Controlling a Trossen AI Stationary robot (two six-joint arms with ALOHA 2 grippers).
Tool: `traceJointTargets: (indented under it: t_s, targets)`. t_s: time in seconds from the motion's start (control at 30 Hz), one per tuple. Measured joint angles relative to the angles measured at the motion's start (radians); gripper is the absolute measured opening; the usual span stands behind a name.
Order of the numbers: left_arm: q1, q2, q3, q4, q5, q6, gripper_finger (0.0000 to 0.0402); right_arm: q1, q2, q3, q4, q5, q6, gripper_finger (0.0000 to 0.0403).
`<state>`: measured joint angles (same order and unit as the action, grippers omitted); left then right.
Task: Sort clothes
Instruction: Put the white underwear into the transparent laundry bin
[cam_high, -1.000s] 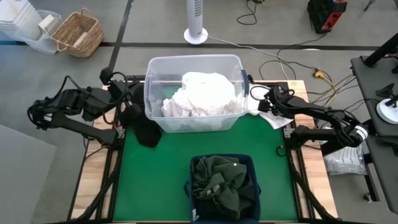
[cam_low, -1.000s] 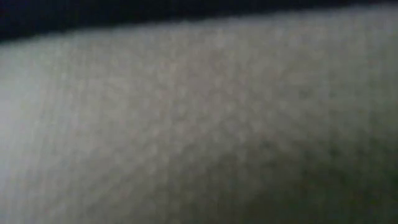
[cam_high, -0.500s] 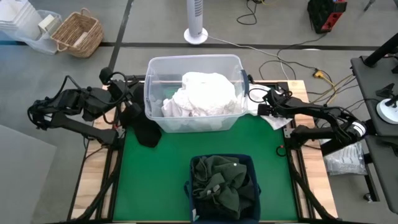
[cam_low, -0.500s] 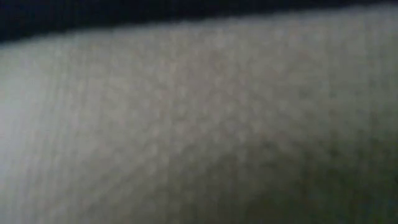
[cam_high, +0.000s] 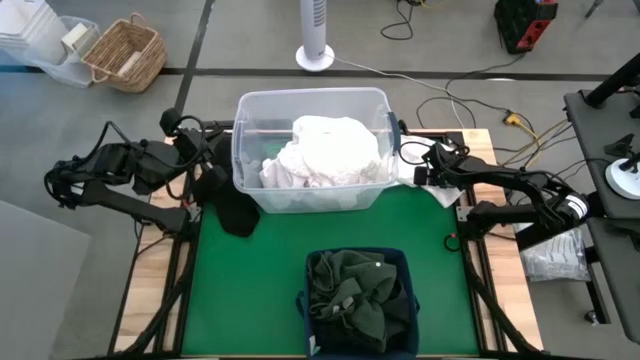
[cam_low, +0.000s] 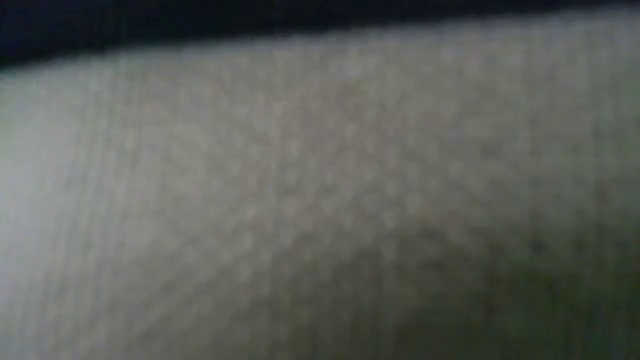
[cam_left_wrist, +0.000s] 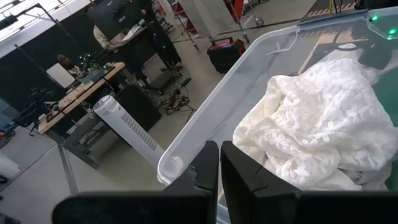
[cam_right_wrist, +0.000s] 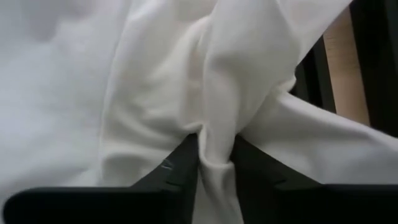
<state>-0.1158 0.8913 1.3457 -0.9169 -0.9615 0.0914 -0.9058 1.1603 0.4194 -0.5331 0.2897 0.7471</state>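
Right gripper (cam_right_wrist: 216, 163) pinched on a bunched fold of white garment (cam_right_wrist: 155, 93), fingers (cam_right_wrist: 177, 168) narrow with cloth squeezed between. Lying at the table's right edge, just beside the clear tub (cam_high: 240, 150) already heaped with white clothes (cam_high: 325, 150). Soft, light, limp: likely to drape and trail when lifted, so best gripped at a thick gathered ridge. Dark clothes (cam_high: 360, 295) filling the navy bin (cam_high: 398, 258). Left gripper (cam_left_wrist: 219, 180) fully closed, empty, parked by the tub's left wall near a black garment (cam_high: 232, 208).
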Motion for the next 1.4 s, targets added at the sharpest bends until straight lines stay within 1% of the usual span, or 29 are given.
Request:
traceJointTargets:
  t_s: [0.2, 0.33, 0.6, 0.8, 1.13, 1.33, 1.4]
  targets:
    - [0.000, 0.000, 0.000, 0.000, 0.000, 0.000, 0.0000, 0.000, 0.000, 0.000, 0.000, 0.002, -0.001, 0.0031]
    - [0.000, 0.000, 0.000, 0.000, 0.000, 0.000, 0.0000, 0.000, 0.000, -0.001, 0.000, 0.002, 0.000, 0.0014]
    - [0.000, 0.000, 0.000, 0.000, 0.000, 0.000, 0.0000, 0.000, -0.001, 0.003, -0.002, 0.001, 0.001, 0.0012]
    - [0.000, 0.000, 0.000, 0.000, 0.001, -0.006, 0.0000, 0.000, -0.019, 0.046, -0.036, 0.004, -0.017, 0.0013]
    - [0.000, 0.002, 0.000, 0.000, 0.001, -0.018, 0.0000, -0.001, -0.026, 0.181, -0.104, 0.036, -0.058, 0.0013]
    - [0.000, 0.001, 0.000, 0.001, 0.001, -0.023, 0.0000, 0.000, -0.026, 0.278, -0.115, 0.051, -0.103, 0.0012]
    - [0.000, 0.001, 0.000, 0.001, 0.001, -0.023, 0.0000, 0.000, -0.027, 0.302, -0.123, 0.052, -0.088, 0.0012]
